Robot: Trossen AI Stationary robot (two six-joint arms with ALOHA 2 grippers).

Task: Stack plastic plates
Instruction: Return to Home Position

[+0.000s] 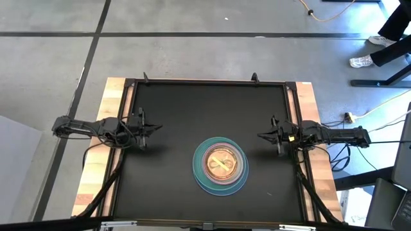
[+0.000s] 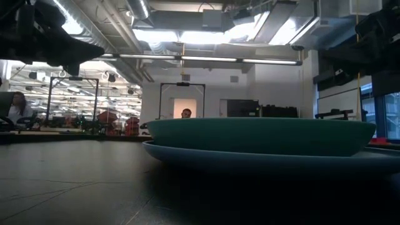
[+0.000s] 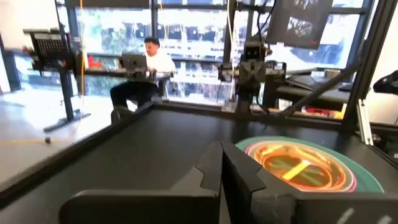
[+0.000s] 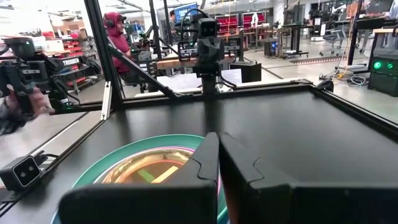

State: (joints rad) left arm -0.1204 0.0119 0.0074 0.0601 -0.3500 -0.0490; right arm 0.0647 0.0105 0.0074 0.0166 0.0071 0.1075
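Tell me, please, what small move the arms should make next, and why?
Probably nothing beyond a hold in place: the plates sit in one stack, the orange plate on top, and the left gripper and right gripper hang shut and empty at opposite sides of the table, well apart from the stack.

floor (image 1: 192,58): grey concrete, dark seams | ceiling lights (image 2: 206,36): bright | windows (image 3: 193,43): daylight

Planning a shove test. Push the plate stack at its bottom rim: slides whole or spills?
Probably slides whole: the plates nest in one another, the wide blue plate lowest, on a flat table. Likely light, being thin plastic. The small orange plate on top could rattle or shift. The left gripper and right gripper wait aside.
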